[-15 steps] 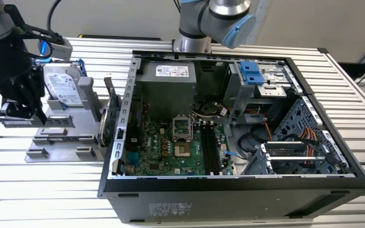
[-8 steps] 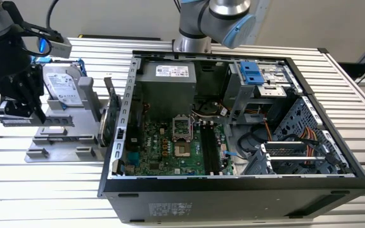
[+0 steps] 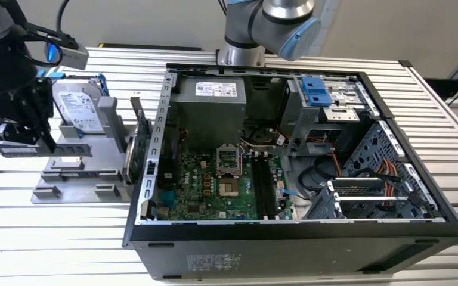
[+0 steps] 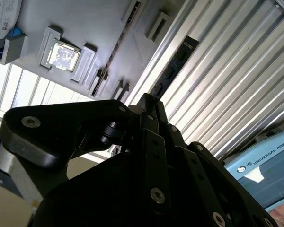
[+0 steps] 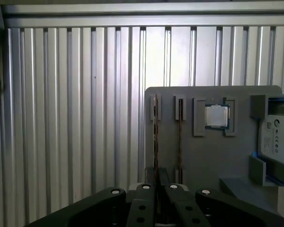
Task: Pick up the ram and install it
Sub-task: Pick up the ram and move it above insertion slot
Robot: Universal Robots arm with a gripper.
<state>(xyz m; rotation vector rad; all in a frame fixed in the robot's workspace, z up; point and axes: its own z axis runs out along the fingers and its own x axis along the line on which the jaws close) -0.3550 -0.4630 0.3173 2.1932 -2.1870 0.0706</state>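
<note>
I am in the picking-up half of the job; my hand (image 3: 27, 142) hangs over the end of the grey tray (image 3: 70, 179) at the exterior view's left, well apart from the open computer case (image 3: 293, 244). In the first wrist view my fingers (image 5: 143, 203) are drawn almost together, with only a thin gap between them; I judge they are clamped on the ram (image 3: 22, 149). In the exterior view it lies level across my fingertips, long side sideways, one end out past the tray's edge over the desk (image 3: 54, 238); in the second wrist view the ram (image 4: 176, 65) runs out from my fingertips as a dark narrow strip above the ribbed desk, just beside the tray; whether it is wholly free of its holder I cannot tell. A second stick (image 5: 180, 137) stands on edge in the tray, near a square chip (image 5: 216, 116); the hard drive (image 3: 78, 107) stands at the tray's far side.

Nothing is installed yet; the long black slots (image 3: 262, 185) on the motherboard (image 3: 205, 190) look unfilled inside the case. To my mind the carry calls for a firm grip and clearance over the case wall; the seating calls for the stick's long edge in line with a slot, level, and pressed straight down, since a tilted board would likely jam or bend.
</note>
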